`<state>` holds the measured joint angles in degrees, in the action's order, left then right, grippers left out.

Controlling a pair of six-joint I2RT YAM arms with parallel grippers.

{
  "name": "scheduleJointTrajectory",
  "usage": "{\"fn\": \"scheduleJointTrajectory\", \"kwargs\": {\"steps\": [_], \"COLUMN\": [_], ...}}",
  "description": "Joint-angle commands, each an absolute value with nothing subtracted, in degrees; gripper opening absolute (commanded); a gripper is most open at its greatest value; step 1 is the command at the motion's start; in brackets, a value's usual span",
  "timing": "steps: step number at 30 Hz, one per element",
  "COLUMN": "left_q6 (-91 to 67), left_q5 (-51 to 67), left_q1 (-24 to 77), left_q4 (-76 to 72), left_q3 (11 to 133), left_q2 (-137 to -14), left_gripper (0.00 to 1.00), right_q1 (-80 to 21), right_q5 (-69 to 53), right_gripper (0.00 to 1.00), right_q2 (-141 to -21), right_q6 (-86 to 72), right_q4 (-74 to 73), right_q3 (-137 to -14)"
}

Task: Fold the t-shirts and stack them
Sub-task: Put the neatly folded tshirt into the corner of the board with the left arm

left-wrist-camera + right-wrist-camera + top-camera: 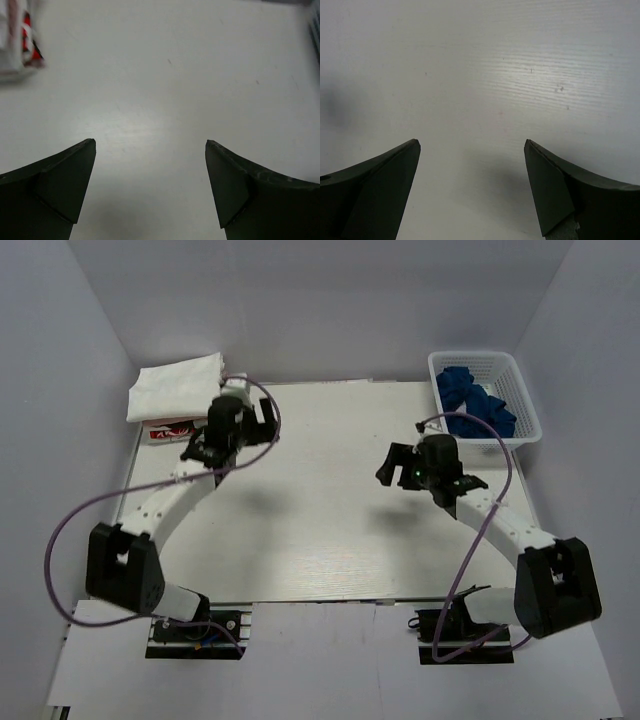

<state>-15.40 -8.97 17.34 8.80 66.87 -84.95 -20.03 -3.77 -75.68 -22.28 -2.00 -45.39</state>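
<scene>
At the far left corner of the table [330, 530], a white tee [175, 388] lies folded in a thick, soft rectangle, close to the left and back walls [80, 360]. A printed tee [168, 430], white with red, shows as a narrow strip from under its near edge; the left wrist view catches its crumpled red-and-white edge [26, 42] at the upper left.

The left gripper [232, 440] hangs just beside that stack on its inner side, above bare table. Its dark, wedge-shaped fingers stand wide apart [150, 141] with nothing between them. The right gripper [428, 475] hangs over the right half of the table, also spread wide and empty [471, 141], and the surface below it is smooth, pale and faintly speckled.

Between the two grippers the matte white tabletop runs broad and flat from the back wall to the near edge. A white plastic lattice basket [530, 410] sits at the far right corner and holds bunched blue cloth [475, 400]. Purple cables [60, 530] loop out beside each arm.
</scene>
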Motion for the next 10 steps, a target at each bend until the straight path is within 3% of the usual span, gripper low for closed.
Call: {"fn": "scheduleJointTrajectory", "kwargs": {"steps": [1, 6, 10], "left_q6": [-25.7, -28.1, -28.8], "left_q5": [-5.1, -6.7, -10.6], "left_q1": [19.6, 23.9, 25.1], "left_q4": [6.8, 10.5, 13.6], "left_q3": [54.7, 45.5, 44.9], "left_q2": [-75.3, -66.1, -62.0], "left_gripper": [1.0, 1.0, 1.0], "right_q1": [-20.1, -20.1, -20.2], "right_q5": [-4.7, -4.8, -6.4], "right_gripper": [0.9, 0.9, 0.9], "right_q2": [-70.2, -61.8, -58.0], "right_q6": [-23.0, -25.2, -26.7], "right_q4": [-0.7, 4.6, 11.2], "right_q3": [-41.7, -32.9, -28.5]}}
